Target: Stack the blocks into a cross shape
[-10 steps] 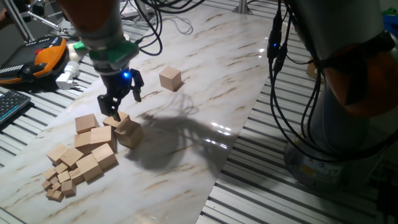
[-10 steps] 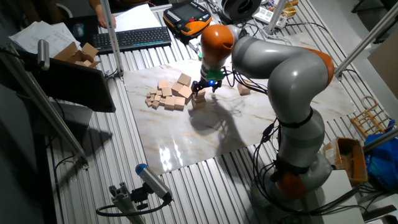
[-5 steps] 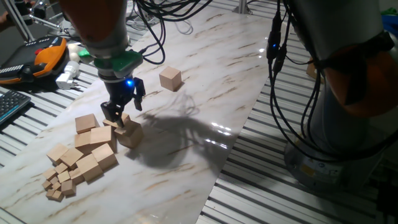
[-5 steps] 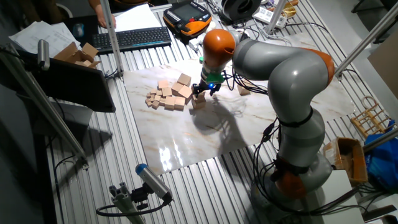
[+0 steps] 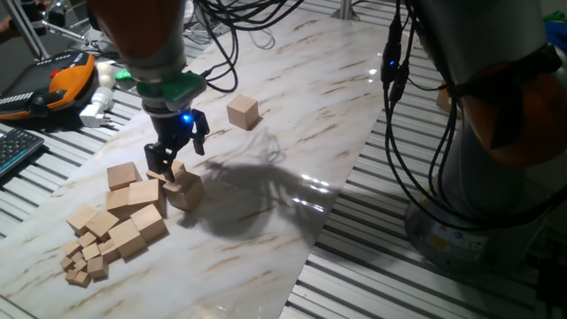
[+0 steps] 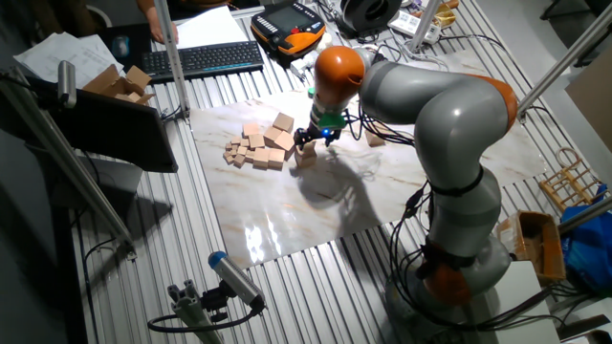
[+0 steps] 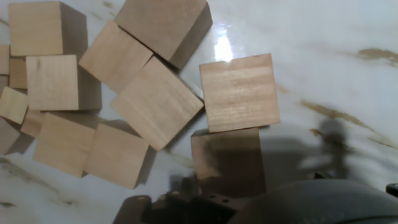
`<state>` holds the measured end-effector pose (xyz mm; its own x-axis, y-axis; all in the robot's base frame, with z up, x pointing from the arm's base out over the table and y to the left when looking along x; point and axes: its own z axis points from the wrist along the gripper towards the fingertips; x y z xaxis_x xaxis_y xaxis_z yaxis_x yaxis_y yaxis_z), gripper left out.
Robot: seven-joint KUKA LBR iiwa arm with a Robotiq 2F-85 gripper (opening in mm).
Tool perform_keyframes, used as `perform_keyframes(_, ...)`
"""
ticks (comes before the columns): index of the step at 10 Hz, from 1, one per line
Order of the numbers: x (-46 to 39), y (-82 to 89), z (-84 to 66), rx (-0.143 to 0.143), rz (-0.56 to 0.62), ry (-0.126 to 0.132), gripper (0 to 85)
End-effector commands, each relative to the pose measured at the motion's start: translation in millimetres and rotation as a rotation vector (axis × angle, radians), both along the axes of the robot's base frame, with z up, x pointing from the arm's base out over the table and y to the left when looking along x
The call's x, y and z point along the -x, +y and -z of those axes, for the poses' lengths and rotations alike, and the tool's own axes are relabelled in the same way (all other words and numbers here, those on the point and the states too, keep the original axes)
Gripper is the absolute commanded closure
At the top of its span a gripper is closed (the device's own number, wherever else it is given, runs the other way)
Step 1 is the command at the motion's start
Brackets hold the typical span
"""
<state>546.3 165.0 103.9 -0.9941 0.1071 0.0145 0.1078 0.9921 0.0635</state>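
One fixed view: gripper (image 5: 175, 159) hangs over the wooden blocks (image 5: 133, 202) cluster on the marble tabletop (image 5: 292, 133), fingers spread, gripping nothing; a lone block (image 5: 242, 112) sits well apart.
Other fixed view: same arrangement.
Hand view: blocks crowded below.

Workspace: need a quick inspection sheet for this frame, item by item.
Surface: marble-pattern board on a slatted metal table, glossy, shadowed under the arm.
Job's things: cluster of large blocks at the board's near-left end; lone block apart, further up the board; no cross formed yet.
Clutter: tiny cubes beside the cluster.
Grippers: claw low over one block at the cluster's edge; open.
Cables: black cables hang beside the arm base.
Surroundings: keyboard, orange pendant, papers.
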Motion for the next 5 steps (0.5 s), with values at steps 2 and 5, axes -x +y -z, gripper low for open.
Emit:
perform_keyframes(2, 0.1, 0.5, 0.0, 0.003, -0.005, -0.008, 0.0)
perform_keyframes(5, 0.1, 0.5, 0.0, 0.059, -0.001, 0.052, 0.0)
